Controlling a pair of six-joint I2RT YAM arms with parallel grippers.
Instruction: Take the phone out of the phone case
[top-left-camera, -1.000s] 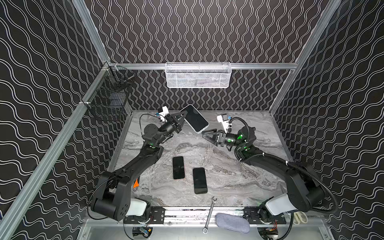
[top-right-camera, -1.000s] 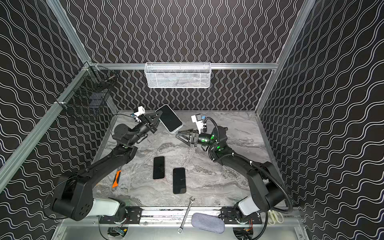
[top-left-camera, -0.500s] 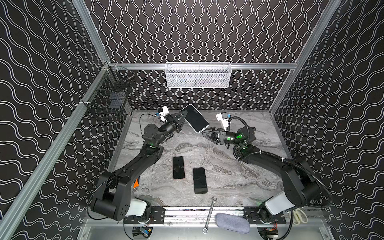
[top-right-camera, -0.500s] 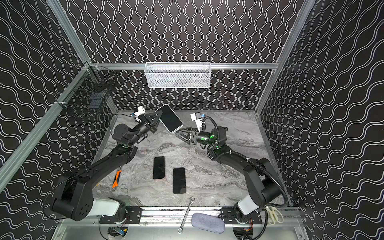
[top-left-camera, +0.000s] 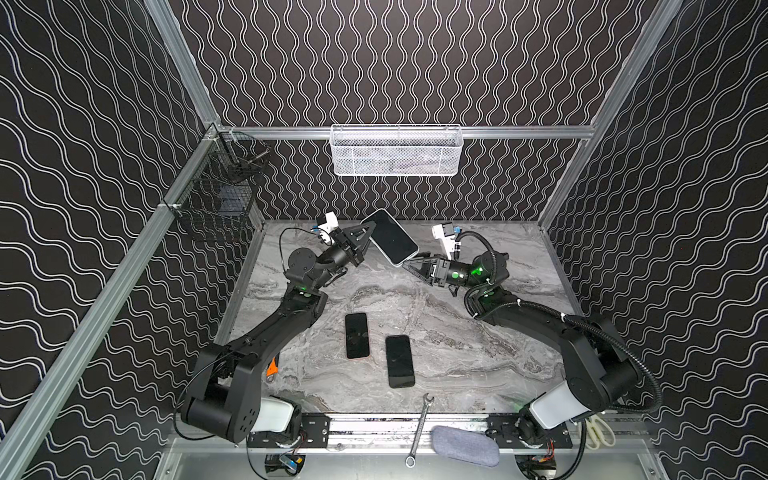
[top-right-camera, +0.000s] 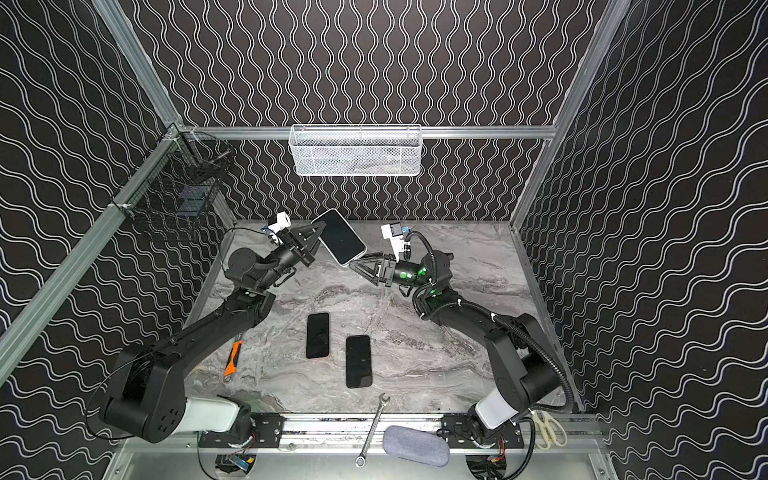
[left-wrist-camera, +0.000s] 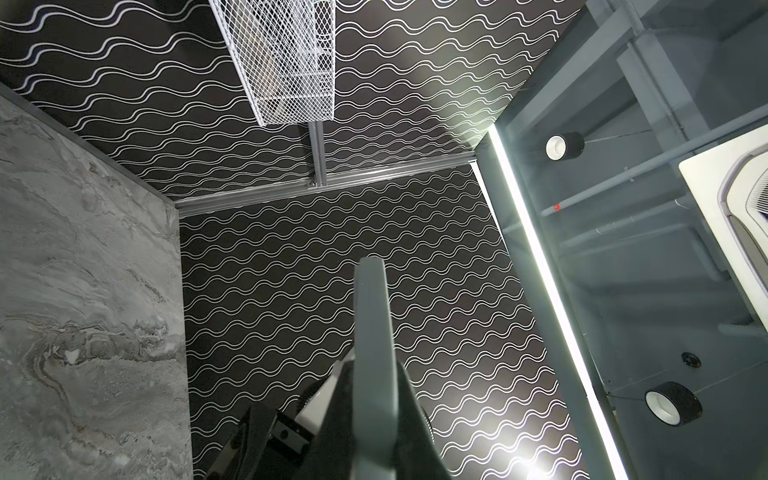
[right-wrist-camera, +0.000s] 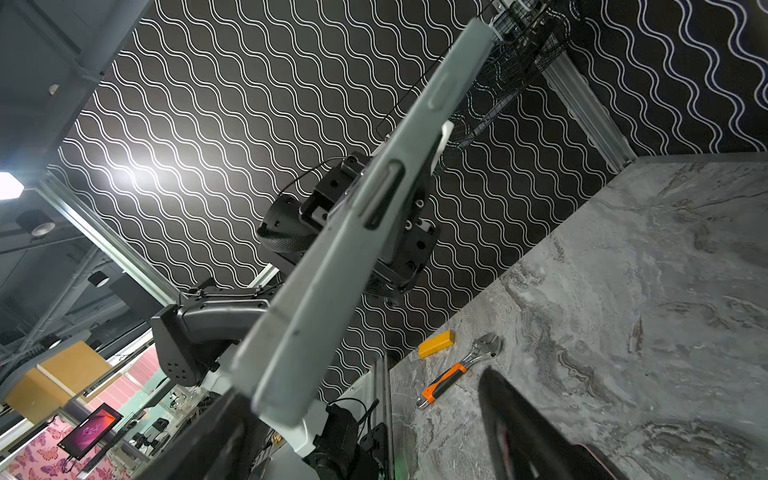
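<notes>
The phone (top-left-camera: 392, 243) (top-right-camera: 341, 237), black screen up, sits in a pale grey-green phone case (right-wrist-camera: 332, 270) (left-wrist-camera: 374, 324) and hangs tilted in the air above the back of the table. My left gripper (top-left-camera: 371, 230) (top-right-camera: 321, 227) (left-wrist-camera: 376, 415) is shut on its upper left edge. My right gripper (top-left-camera: 410, 261) (top-right-camera: 358, 259) (right-wrist-camera: 365, 432) stands open at the phone's lower end. In the right wrist view the case's corner lies between the fingers, close to one finger (right-wrist-camera: 208, 436); the other finger (right-wrist-camera: 519, 415) is well apart.
Two more dark phones (top-left-camera: 357, 336) (top-left-camera: 400, 360) lie flat mid-table. An orange-handled wrench (top-right-camera: 232, 359) and a yellow block (right-wrist-camera: 436, 343) lie at the left side. A steel spanner (top-left-camera: 419, 428) and grey pouch (top-left-camera: 463, 444) rest on the front rail. A white mesh basket (top-left-camera: 395, 149) hangs behind.
My right gripper has edged a little closer to the phone's lower end. The left gripper and the phone have stayed where they were.
</notes>
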